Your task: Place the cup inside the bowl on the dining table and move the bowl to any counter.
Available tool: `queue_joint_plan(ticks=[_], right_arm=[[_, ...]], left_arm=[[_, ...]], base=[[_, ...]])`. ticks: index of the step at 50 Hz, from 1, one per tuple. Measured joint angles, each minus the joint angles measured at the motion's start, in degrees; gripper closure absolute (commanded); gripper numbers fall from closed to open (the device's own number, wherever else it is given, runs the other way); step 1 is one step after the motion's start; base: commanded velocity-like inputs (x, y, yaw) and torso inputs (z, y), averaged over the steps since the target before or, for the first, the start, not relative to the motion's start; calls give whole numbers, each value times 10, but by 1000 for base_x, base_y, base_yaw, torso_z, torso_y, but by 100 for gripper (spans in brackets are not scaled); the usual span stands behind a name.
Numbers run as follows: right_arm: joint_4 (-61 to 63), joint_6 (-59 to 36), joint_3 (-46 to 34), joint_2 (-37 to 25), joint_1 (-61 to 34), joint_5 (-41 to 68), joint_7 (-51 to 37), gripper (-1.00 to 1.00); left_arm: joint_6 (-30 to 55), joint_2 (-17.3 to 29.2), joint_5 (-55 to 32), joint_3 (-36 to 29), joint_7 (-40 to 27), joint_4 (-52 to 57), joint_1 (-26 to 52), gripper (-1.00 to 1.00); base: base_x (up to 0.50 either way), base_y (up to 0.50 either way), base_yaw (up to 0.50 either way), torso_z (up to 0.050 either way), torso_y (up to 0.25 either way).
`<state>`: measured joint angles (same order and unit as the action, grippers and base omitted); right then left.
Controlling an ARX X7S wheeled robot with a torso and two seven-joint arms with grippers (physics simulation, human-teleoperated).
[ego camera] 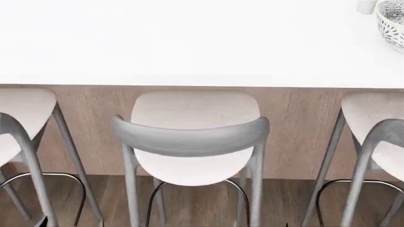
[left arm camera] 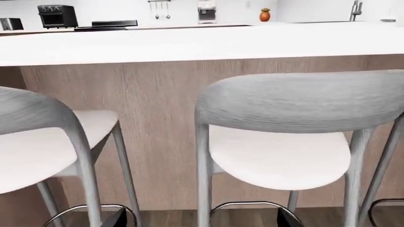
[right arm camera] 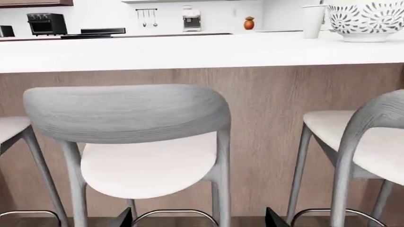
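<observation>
Cup (right arm camera: 312, 21) just beside bowl (right arm camera: 364, 20) on dining table (right arm camera: 189, 51).

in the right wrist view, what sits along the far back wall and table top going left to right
Black toaster oven → hanging utensils → coffee machine → orange jar → cup → bowl. The cup and bowl stand on the dining table; the rest lie beyond it.
</observation>
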<state>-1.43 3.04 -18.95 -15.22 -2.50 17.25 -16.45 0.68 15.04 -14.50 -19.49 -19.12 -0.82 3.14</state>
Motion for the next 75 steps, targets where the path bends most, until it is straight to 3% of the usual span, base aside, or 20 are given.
queue_joint_plan(ticks=[68,75], right_arm=[[-1,3,-11,-8,-3,9,-10,-100],[-1,4,-12,-10,-3,8,-12,-100]], left_arm=[[-7,13,-12,-8,-10,7,-3,-100],[-7,14,-14,-8,-12,9,-5,-100]], base=[[-1,-496,0,0,0],[0,-76,0,0,0]])
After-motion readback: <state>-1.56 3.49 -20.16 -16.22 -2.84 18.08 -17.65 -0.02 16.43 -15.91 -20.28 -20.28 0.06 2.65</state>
